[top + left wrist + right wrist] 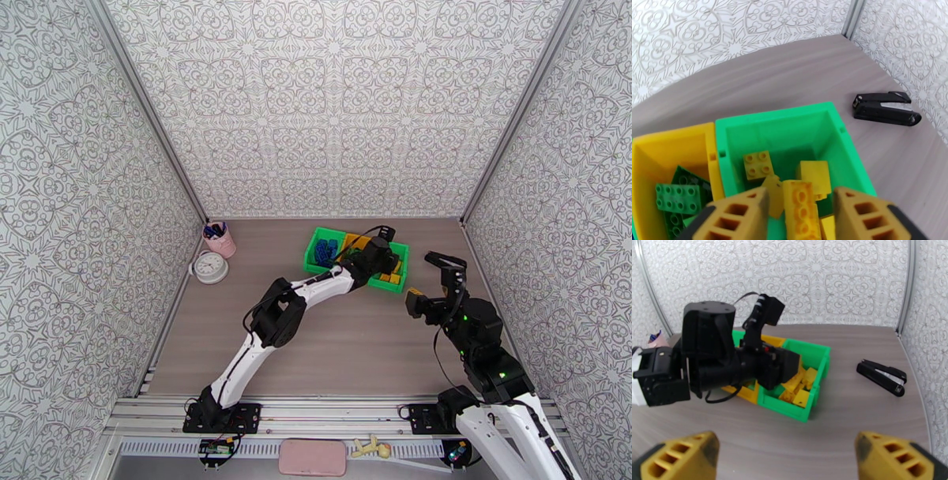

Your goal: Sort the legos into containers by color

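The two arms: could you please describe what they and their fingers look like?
The left arm has white links with black joints and a black cable looping at its elbow. The right arm is mostly black above white lower links, with small green lights. Both have yellow-orange fingers with rectangular cut-outs.

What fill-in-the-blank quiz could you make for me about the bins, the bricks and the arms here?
1. The Lego bricks in the green bin under the left end effector are ____.
2. The Lego pieces in the yellow bin beside it are ____.
3. The black item lying on the table, right of the green bin, is a ____.
4. The right end effector has its jaws ____, holding nothing.

Missing words: yellow; green; stapler; open.
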